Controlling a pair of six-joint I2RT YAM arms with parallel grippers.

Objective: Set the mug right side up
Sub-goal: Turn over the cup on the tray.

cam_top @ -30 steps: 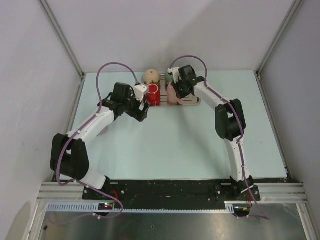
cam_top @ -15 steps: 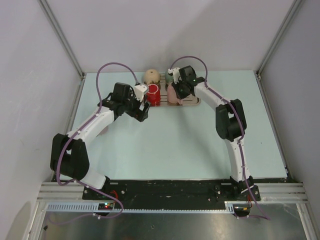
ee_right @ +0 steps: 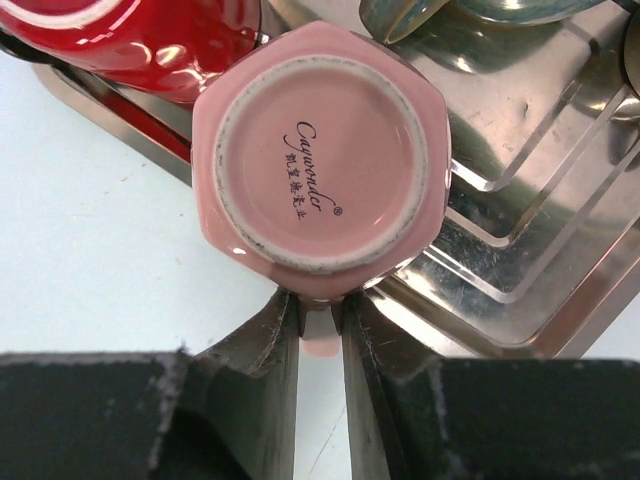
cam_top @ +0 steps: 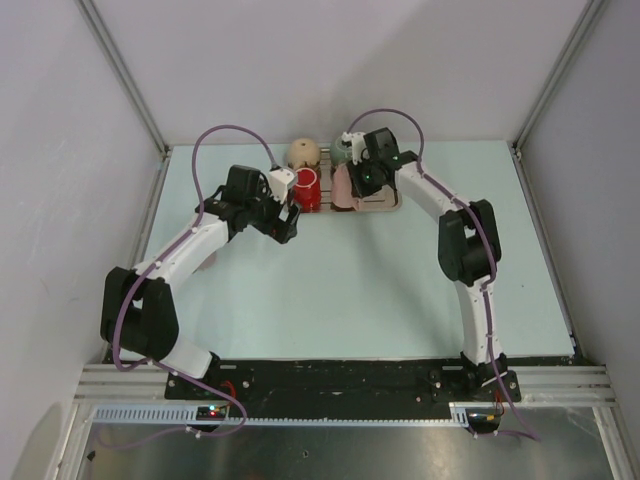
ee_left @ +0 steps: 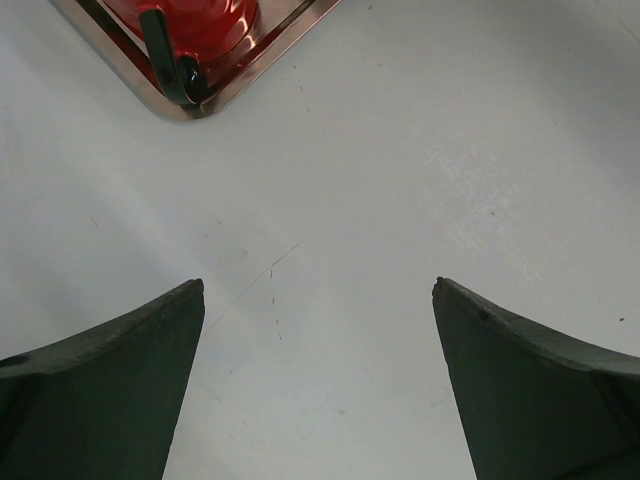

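**Pink mug bottom-up just above the tray, right jaws on its handle**

Look at the far middle of the counter (cam_top: 330, 270), at 12 o'clock in the top view: the metal tray (ee_right: 520, 270) sits there. The pink mug (ee_right: 320, 150) is held upside down just above the tray, its printed base facing up into the right wrist camera. Its handle (ee_right: 320, 342) points to 6 o'clock in that view.

Right jaws: clenched on that handle, one finger on each side, with the handle's end showing in the narrow slot between them. The right arm (cam_top: 460, 240) reaches in from 4 o'clock.

Neighbours, read from the pink mug in the right wrist view: the red mug (ee_right: 150, 40) is at 10 o'clock, just beside it. A green mug (ee_right: 470, 15) is at 1 o'clock, mostly cut off by the frame. In the top view the red mug stands upside down, with a tan round object (cam_top: 305, 152) at its 12 o'clock.

Left jaws: released, spread wide over bare counter and holding nothing. In the left wrist view the tray corner and the red mug's dark handle (ee_left: 170, 60) lie at 11 o'clock, apart from the fingers.
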